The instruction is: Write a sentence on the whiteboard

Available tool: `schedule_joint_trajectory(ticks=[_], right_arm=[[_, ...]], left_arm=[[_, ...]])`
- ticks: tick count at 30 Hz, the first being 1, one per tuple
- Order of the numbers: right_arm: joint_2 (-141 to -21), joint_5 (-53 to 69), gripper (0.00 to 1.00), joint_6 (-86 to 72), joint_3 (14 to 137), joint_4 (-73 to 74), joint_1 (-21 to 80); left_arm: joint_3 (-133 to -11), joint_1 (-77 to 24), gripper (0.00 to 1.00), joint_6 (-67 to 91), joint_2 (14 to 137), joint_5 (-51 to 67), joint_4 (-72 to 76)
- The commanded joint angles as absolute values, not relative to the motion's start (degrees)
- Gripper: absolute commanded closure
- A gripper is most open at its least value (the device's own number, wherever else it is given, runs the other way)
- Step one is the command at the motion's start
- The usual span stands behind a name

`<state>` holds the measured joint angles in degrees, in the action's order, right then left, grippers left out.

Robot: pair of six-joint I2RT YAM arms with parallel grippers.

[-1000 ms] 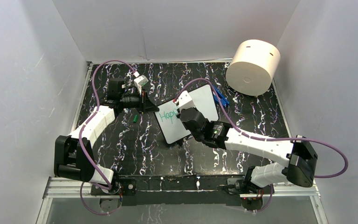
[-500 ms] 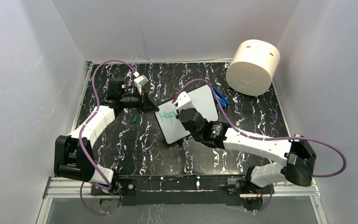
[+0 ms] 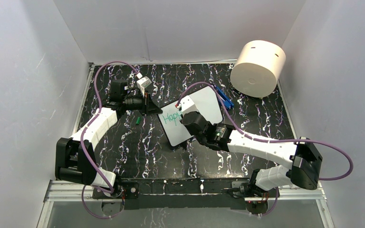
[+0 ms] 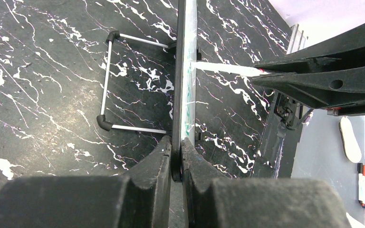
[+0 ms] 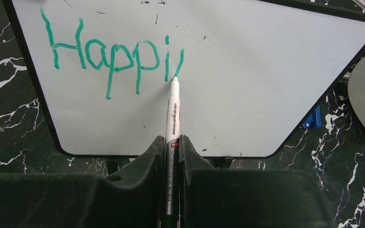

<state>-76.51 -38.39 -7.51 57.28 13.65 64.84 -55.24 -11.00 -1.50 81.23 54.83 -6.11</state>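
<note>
The green writing (image 5: pixel 114 61) on the board (image 5: pixel 266 95) reads "Happi" plus one slanted stroke. The print on my marker (image 5: pixel 173 109) is too small to read. My right pincer (image 5: pixel 171 142) is clamped on that marker, whose tip touches the board. My left pincer (image 4: pixel 177 147) pinches the board's edge, mid-table (image 3: pixel 138 142).
</note>
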Motion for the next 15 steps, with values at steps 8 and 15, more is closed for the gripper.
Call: schedule_joint_trajectory(ticks=[8, 15], right_arm=[[-76.1, -39.8, 1.00, -7.4, 57.2, 9.7, 64.4], [-75.8, -41.1, 1.00, -5.7, 57.1, 6.6, 64.4]], left_arm=[[-55.1, -11.7, 1.00, -4.3, 83.0, 50.4, -9.9], [-55.1, -11.7, 1.00, -4.3, 83.0, 50.4, -9.9]])
